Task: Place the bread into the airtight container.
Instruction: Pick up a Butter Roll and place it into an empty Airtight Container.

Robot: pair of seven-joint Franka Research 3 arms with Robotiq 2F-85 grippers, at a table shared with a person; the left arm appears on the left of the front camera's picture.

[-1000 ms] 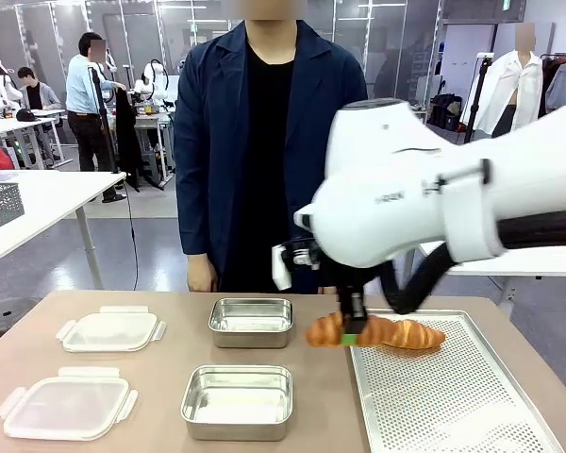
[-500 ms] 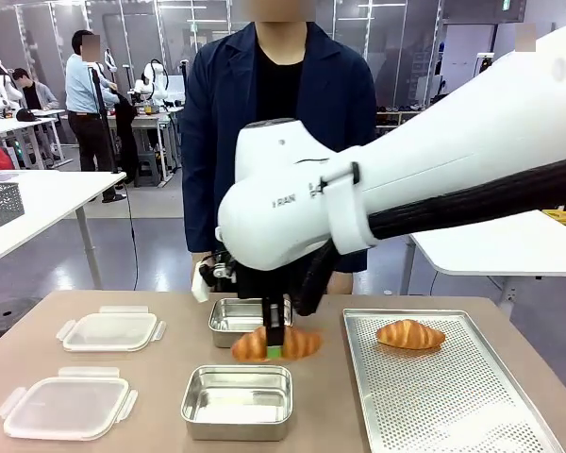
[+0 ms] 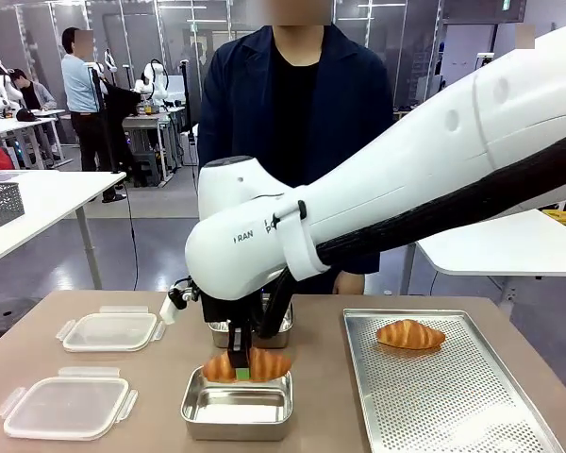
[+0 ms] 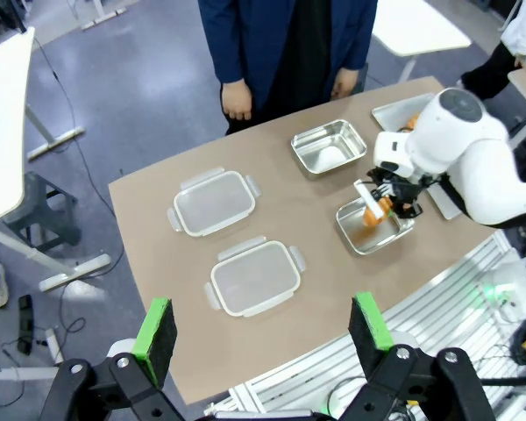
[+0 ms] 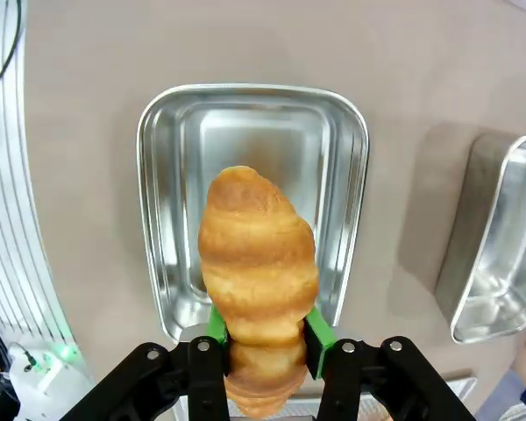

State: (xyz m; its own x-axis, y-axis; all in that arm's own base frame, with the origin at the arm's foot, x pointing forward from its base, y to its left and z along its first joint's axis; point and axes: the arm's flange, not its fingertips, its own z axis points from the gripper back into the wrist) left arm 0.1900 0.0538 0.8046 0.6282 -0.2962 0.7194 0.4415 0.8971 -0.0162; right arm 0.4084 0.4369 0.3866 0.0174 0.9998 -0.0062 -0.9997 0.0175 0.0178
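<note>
Landmark: the shallow rectangular stainless-steel container [image 3: 236,408] nearest my side of the table. All places are taken from it.

My right gripper [image 5: 263,331] is clenched on a golden-brown croissant [image 5: 259,254]. The green pads pinch it near its middle, so it sticks out about equally on both sides of them. In the front view the croissant hangs just above the container's far rim, clear of the metal as far as I can judge. In the right wrist view it lies lengthwise over the opening, roughly centred across the width.

My left gripper [image 4: 261,329] hangs high and well off from the container, jaws spread with nothing between them.

Step in hand, by my reckoning: lower and let go. To do it well:
- Shift a little toward the container's middle first, since one end seems to overhang the rim nearest my wrist.
- Descend straight, croissant parallel to the long walls, so neither tip catches.
- Release low, near the floor. The crust looks smooth, so even a drop would likely shed few crumbs.
- Spread the pads gently and lift straight up, as soft pastry may cling to them.

Beyond the container sits a second steel container [image 5: 500,263]. To its right is a perforated metal tray [image 3: 453,406] with another croissant [image 3: 410,333]. To its left lie two clear plastic clip lids [image 3: 110,331]. A lid presumably follows, so the bread should sit below the rim.
</note>
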